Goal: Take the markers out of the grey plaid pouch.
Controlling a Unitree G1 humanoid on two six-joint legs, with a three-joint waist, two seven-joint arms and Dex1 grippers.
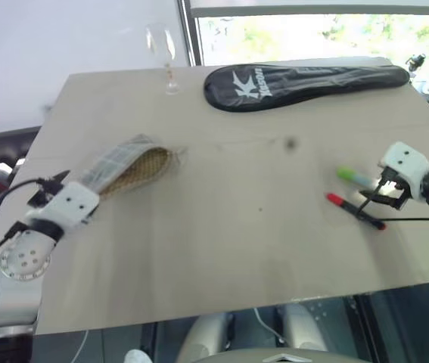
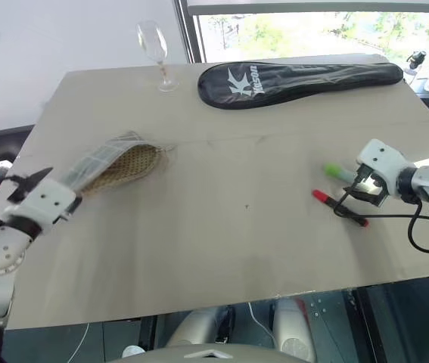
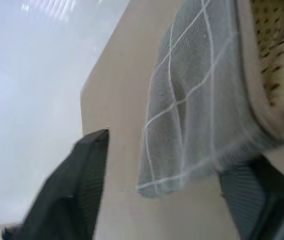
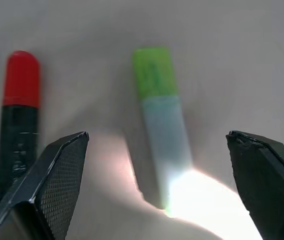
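Note:
The grey plaid pouch (image 1: 127,168) lies flat on the left of the table, its mouth gaping toward the middle and showing tan lining. My left gripper (image 1: 76,193) is open at the pouch's closed end; in the left wrist view that end (image 3: 192,110) lies between and just ahead of the spread fingers. Two markers lie on the table at the right: a green-capped one (image 1: 348,175) and a red-capped one (image 1: 337,199) with a dark barrel. My right gripper (image 4: 157,137) hovers open just over them, the green marker (image 4: 154,75) between its fingers and the red one (image 4: 21,75) beside one finger.
A long black racket cover (image 1: 305,83) lies along the far edge of the beige table (image 1: 222,249). A wine glass (image 1: 163,53) stands at the far left of that edge. A black cable (image 1: 426,221) trails from the right wrist over the table.

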